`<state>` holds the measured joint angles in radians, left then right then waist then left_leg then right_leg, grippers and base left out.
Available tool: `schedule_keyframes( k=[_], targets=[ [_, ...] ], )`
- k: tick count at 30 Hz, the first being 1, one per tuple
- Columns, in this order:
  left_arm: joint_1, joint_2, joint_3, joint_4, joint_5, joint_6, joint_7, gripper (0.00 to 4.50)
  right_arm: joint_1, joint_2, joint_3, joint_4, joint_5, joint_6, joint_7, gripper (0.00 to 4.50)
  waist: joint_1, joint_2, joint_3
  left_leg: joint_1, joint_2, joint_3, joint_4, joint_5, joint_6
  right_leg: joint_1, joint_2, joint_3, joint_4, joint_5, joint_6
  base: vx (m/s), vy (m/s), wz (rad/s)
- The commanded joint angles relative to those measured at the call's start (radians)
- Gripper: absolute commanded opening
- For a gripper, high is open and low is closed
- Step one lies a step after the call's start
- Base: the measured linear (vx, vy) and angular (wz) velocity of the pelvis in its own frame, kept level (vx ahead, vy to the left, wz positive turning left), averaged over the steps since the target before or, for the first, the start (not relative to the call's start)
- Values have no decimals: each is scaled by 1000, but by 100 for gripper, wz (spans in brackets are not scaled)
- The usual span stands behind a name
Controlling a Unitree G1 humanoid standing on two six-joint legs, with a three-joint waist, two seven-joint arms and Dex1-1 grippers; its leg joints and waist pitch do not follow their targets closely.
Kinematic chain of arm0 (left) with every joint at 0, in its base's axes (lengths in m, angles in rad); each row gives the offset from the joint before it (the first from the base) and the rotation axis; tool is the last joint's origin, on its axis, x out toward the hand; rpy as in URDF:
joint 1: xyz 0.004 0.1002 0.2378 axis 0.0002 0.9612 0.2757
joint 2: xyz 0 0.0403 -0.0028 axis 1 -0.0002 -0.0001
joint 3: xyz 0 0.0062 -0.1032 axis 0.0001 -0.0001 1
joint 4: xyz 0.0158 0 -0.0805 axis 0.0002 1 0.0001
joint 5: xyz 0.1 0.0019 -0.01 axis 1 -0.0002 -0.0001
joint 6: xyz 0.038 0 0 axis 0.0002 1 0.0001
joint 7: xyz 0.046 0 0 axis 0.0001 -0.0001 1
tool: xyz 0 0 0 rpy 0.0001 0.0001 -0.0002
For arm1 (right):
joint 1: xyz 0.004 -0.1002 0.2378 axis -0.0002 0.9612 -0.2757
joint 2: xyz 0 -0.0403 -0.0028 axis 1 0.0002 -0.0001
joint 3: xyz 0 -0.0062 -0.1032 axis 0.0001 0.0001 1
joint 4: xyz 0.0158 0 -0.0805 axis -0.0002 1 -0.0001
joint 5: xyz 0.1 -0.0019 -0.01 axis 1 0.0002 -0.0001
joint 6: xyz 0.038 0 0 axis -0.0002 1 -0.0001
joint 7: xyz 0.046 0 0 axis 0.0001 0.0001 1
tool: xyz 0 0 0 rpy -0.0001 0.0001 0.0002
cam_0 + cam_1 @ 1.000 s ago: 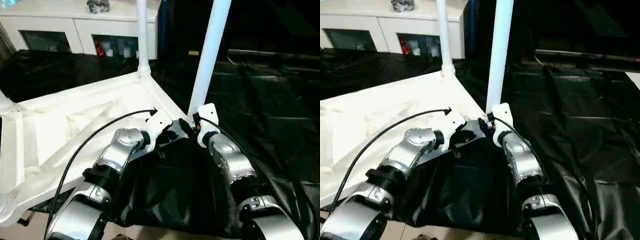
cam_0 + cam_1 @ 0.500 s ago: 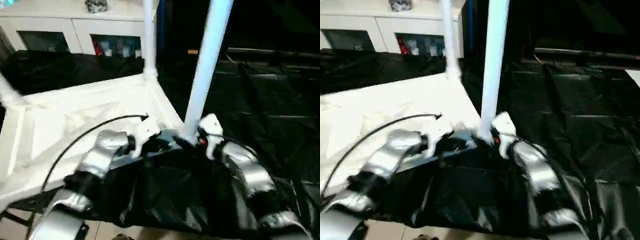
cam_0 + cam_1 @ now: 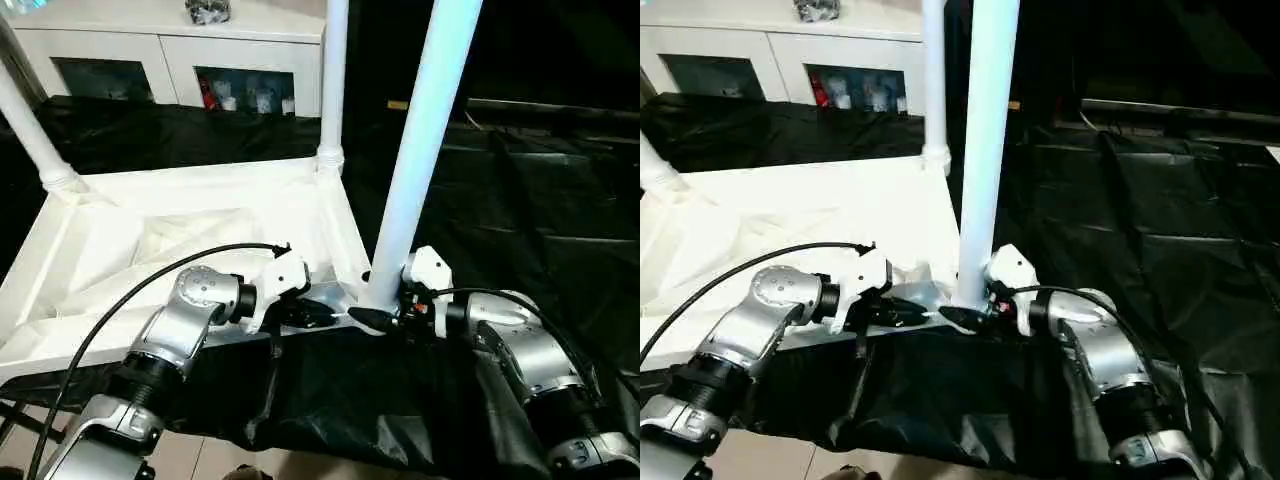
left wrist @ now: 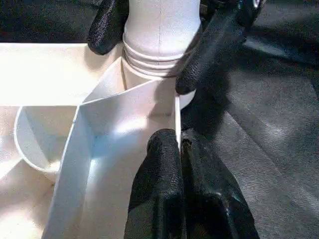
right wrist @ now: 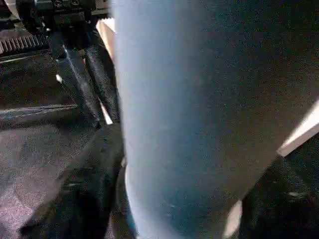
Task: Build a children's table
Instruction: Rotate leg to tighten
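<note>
White plastic rim (image 4: 175,112) is pinched by the left end effector (image 4: 180,149), steadying the top while the right end effector (image 4: 149,40) clasps the leg (image 3: 415,170).

Right pincer (image 3: 372,318) clasps the near leg (image 3: 418,160) on the tabletop (image 3: 150,240).

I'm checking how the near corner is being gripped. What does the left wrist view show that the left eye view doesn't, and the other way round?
Left wrist view: the left gripper shut, pinching the thin rim of the tabletop, and the ribbed collar where the near leg enters its corner socket.

Left eye view: the upturned top on the black sheet, two further legs standing upright, and the white cabinet behind.

Both: the right gripper with a finger on either side of the near leg's base.
</note>
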<state>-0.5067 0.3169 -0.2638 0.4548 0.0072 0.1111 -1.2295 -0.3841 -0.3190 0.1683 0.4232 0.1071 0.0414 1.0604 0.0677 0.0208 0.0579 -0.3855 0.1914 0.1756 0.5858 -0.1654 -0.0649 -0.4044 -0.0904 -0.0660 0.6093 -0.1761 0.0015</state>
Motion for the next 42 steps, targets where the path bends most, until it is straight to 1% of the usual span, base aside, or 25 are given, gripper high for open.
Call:
schedule_keyframes(
  k=[1, 5, 6, 10, 12, 13, 14, 15, 16, 17, 18, 20, 23, 25, 27, 29, 30, 31, 32, 34, 35, 36, 37, 41, 42],
  targets=[
    [-16, -23, -2, -84, -62, -10, -5, 0, 24, 16, 75, -33, 4, 9, 57, 287, 0, -4, -67, 17, 39, -8, -74, -285, 49, 44, -52, 43, -81, -267, -232, 0, 0, 0],
    [-11, -17, 0, -88, -62, -11, -13, 0, 29, 17, 79, -44, 3, 13, 63, 271, -1, -4, -65, 17, 38, -8, -74, -296, 46, 44, -52, 43, -83, -283, -228, 0, 0, 0],
    [-12, -21, 4, -78, -58, -14, -5, 0, 29, 20, 79, -45, -1, 12, 56, 270, -1, 1, -65, 18, 38, -9, -75, -300, 44, 43, -52, 43, -83, -289, -227, 0, 0, 0],
    [-21, -41, 8, -61, -50, -5, 34, 0, 31, 36, 69, -37, -6, 15, 15, 267, -1, -2, -66, 18, 38, -9, -75, -305, 37, 43, -52, 43, -84, -291, -225, 0, 0, 0],
    [-66, -99, 28, 5, -21, 12, 169, 0, 2, 98, 30, 33, -52, 59, -174, 267, -5, -7, -64, 17, 37, -9, -76, -301, 32, 42, -51, 43, -85, -301, -221, 0, 0, 0],
    [-76, -109, 31, 19, -13, 16, 197, 0, -4, 112, 21, 48, -60, 66, -214, 267, -7, -6, -62, 21, 33, -8, -75, -309, 18, 39, -51, 42, -87, -338, -216, 0, 0, 0],
    [-77, -111, 31, 21, -12, 16, 202, 0, -5, 114, 20, 50, -62, 67, -221, 267, -10, -7, -62, 19, 31, -10, -75, -317, 13, 41, -52, 40, -89, -366, -207, 0, 0, 0],
    [-96, -131, 33, 51, 2, 20, 249, 0, -21, 142, 2, 88, -73, 72, -297, 267, -8, -13, -63, 21, 32, -11, -74, -323, 10, 41, -55, 40, -95, -403, -189, 0, 0, 0],
    [-100, -137, 33, 58, 6, 21, 261, 0, -25, 150, -2, 98, -75, 74, -317, 266, -10, -8, -61, 22, 31, -11, -74, -332, 7, 36, -55, 41, -97, -418, -182, 0, 0, 0],
    [-127, -171, 37, 101, 25, 35, 336, 0, -52, 192, -26, 154, -89, 79, -432, 266, -11, -9, -63, 20, 32, -12, -75, -327, 7, 38, -55, 41, -97, -412, -176, 0, 0, 0],
    [-133, -177, 38, 109, 29, 38, 352, 0, -58, 200, -30, 165, -92, 80, -455, 266, -12, -8, -63, 21, 32, -13, -75, -322, 3, 35, -54, 42, -96, -402, -178, 0, 0, 0],
    [-166, -224, 42, 162, 47, 61, 444, 0, -102, 261, -67, 237, -101, 96, -623, 266, -18, -6, -65, 21, 30, -13, -76, -320, -9, 37, -52, 40, -93, -379, -184, 0, 0, 0],
    [-196, -268, 39, 217, 72, 61, 506, 0, -175, 334, -122, 331, -103, 93, -790, 266, -24, -5, -69, 18, 27, -12, -73, -305, -6, 39, -52, 40, -90, -331, -193, 0, 0, 0],
    [-200, -270, 33, 224, 77, 51, 506, 0, -189, 344, -125, 348, -105, 82, -804, 266, -25, -3, -69, 17, 26, -10, -71, -296, 6, 41, -52, 40, -91, -305, -199, 0, 0, 0],
    [-204, -264, 19, 227, 82, 30, 488, 0, -206, 355, -131, 363, -90, 59, -774, 322, -22, -2, -71, 15, 27, -10, -71, -279, 19, 44, -52, 40, -88, -279, -200, 0, 0, 0],
    [-200, -255, 12, 222, 83, 20, 465, 0, -206, 356, -132, 358, -80, 53, -738, 344, -22, 0, -71, 13, 29, -10, -71, -271, 32, 47, -51, 39, -86, -242, -211, 0, 0, 0],
    [-198, -251, 9, 220, 83, 19, 454, 0, -205, 355, -132, 355, -76, 53, -723, 344, -23, -1, -70, 11, 29, -10, -72, -273, 33, 48, -50, 38, -85, -239, -212, 0, 0, 0],
    [-196, -247, 7, 219, 81, 16, 447, 0, -206, 355, -133, 358, -74, 51, -713, 357, -23, 3, -71, 13, 29, -11, -72, -277, 33, 49, -51, 38, -83, -238, -216, 0, 0, 0],
    [-190, -237, 2, 212, 81, 20, 434, 0, -203, 347, -129, 355, -73, 44, -688, 371, -26, 0, -69, 13, 29, -10, -73, -290, 32, 48, -51, 38, -85, -247, -219, 0, 0, 0],
    [-182, -223, -1, 204, 80, 17, 420, 0, -197, 333, -121, 347, -74, 31, -660, 392, -29, 1, -69, 12, 29, -11, -73, -303, 31, 50, -52, 38, -86, -261, -220, 0, 0, 0],
    [-177, -215, -2, 197, 77, 19, 409, 0, -193, 325, -116, 342, -73, 26, -645, 392, -29, 6, -69, 13, 30, -11, -74, -305, 29, 49, -52, 38, -87, -259, -222, 0, 0, 0],
    [-170, -201, -5, 186, 74, 13, 389, 0, -184, 309, -107, 327, -75, 20, -621, 417, -29, 10, -70, 13, 30, -12, -73, -303, 28, 50, -52, 38, -85, -251, -225, 0, 0, 0],
    [-160, -184, -9, 170, 71, 10, 361, 0, -171, 286, -95, 306, -83, 12, -594, 417, -30, 6, -70, 13, 30, -12, -73, -306, 31, 51, -50, 37, -85, -238, -231, 0, 0, 0],
    [-150, -157, -12, 149, 63, -3, 304, 0, -152, 242, -74, 277, -96, -5, -528, 436, -27, 9, -71, 16, 34, -11, -72, -288, 40, 50, -49, 38, -78, -189, -256, 0, 0, 0],
    [-143, -136, -16, 136, 55, -21, 262, 0, -133, 215, -60, 244, -86, -9, -449, 436, -24, 3, -70, 14, 32, -9, -71, -295, 45, 53, -50, 38, -79, -200, -254, 0, 0, 0]
  ],
)
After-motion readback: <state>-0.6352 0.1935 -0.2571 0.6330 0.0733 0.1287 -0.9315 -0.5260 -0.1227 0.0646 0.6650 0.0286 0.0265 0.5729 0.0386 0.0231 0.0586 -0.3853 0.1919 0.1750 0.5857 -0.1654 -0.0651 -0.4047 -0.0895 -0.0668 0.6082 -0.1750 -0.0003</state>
